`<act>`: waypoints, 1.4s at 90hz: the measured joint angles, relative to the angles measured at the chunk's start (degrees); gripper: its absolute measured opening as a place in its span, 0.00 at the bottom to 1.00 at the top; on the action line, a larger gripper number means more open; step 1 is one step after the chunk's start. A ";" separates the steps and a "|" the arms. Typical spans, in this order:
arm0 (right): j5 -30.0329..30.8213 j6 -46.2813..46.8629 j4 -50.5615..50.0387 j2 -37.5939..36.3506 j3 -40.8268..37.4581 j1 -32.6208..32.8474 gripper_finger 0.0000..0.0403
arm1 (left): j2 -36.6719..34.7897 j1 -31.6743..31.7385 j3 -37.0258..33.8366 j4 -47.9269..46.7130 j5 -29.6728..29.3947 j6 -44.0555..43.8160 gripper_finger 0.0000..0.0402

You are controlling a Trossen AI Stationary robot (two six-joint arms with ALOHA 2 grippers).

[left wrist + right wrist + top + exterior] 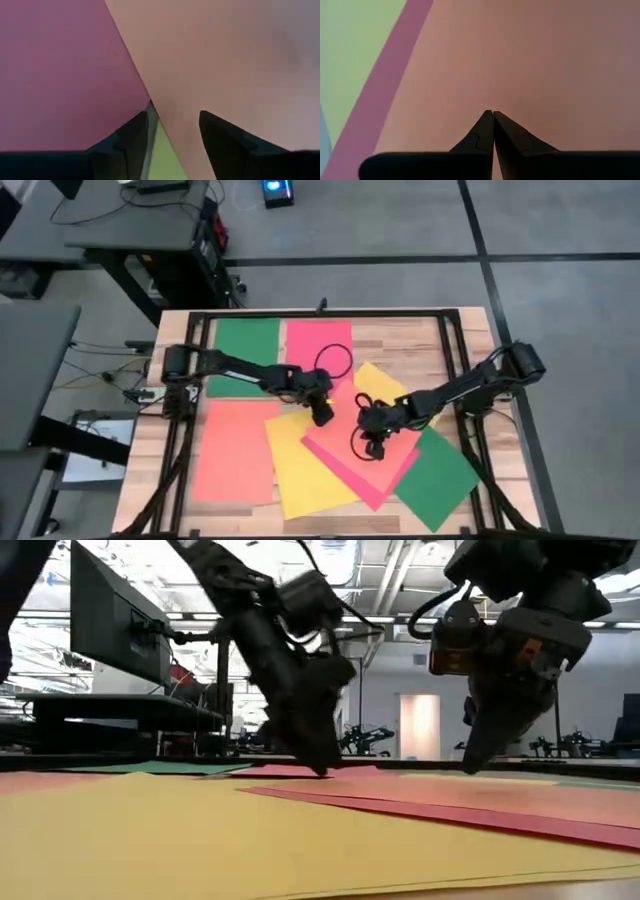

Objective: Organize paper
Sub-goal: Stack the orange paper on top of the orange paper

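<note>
Paper [345, 455] is found overlapped at lower centre of the tabletop [470, 345], directly beneath both: left gripper [323, 414] spread at a corner, right gripper [372, 448] pressed together.

Robotics lab: monitor [115, 625], benches.

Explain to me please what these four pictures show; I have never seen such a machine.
Two dark robot arms work at a wooden table. One picture looks down from above, one looks level across the tabletop, and two come from cameras on the wrists. Thin flat sheets of coloured paper lie there: green, pink-red, orange and yellow ones, several overlapping in the middle. The left gripper has its fingers open over the edge of an orange sheet. The right gripper, fingers shut, presses down on that pile. Neither holds anything.
</note>
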 joint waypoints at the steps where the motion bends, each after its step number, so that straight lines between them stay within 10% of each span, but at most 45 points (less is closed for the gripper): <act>1: 0.01 0.01 -0.04 -0.04 0.00 0.06 0.00 | 0.27 0.13 0.32 -0.14 0.04 0.00 0.40; 126: -3.92 0.89 1.61 7.31 0.18 -3.00 0.00 | 2.66 1.82 7.52 -4.35 12.98 -0.39 0.40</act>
